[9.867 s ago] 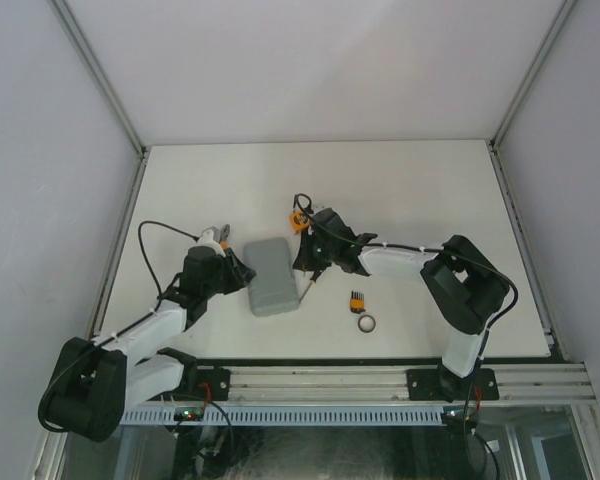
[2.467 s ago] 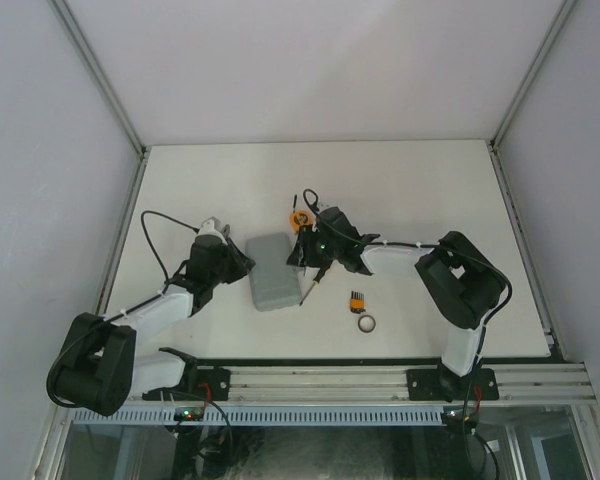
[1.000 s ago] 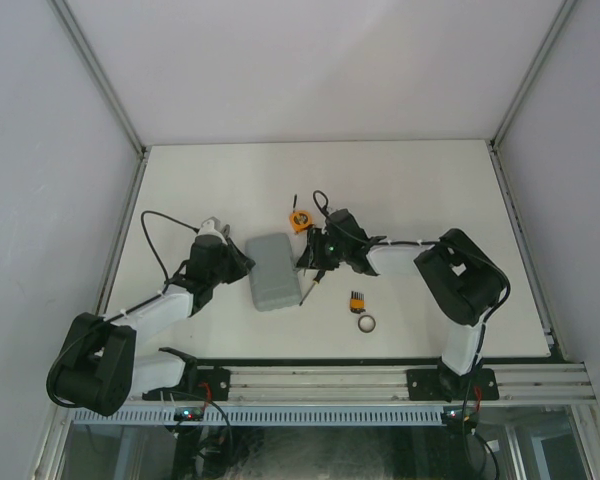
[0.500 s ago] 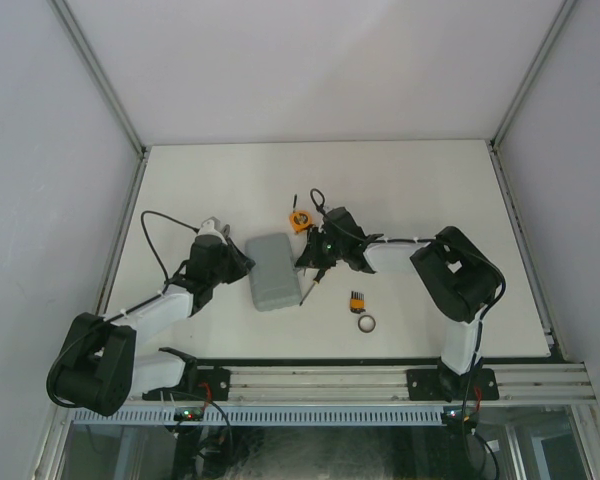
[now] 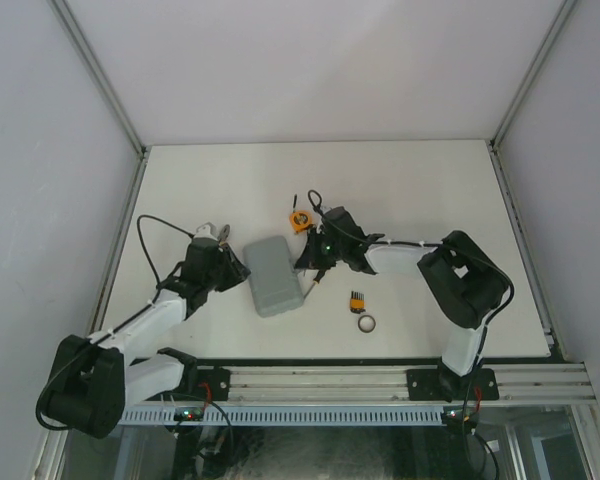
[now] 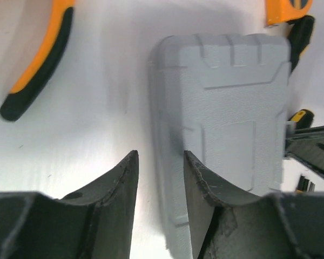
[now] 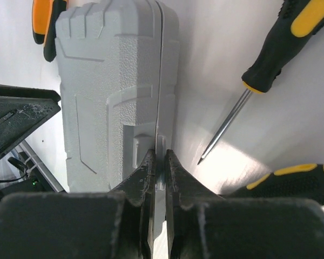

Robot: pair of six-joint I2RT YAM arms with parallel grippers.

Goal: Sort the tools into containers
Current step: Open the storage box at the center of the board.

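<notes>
Right wrist view: grey tool case [image 7: 113,91], closed, pebbled lid.
Lower centre, the right gripper [image 7: 160,155] is clenched on its seam; left gripper [image 6: 160,156] gapes.

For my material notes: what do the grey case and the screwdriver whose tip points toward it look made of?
Grey case: likely moulded hard plastic with a matte finish, judging by the pebbled surface, moulded ribs and the seam between its halves.
Screwdriver: the shaft looks like bare steel, thin with a bright glint. The handle is probably plastic or rubber-coated, black with yellow-orange insets and a faint sheen.
</notes>
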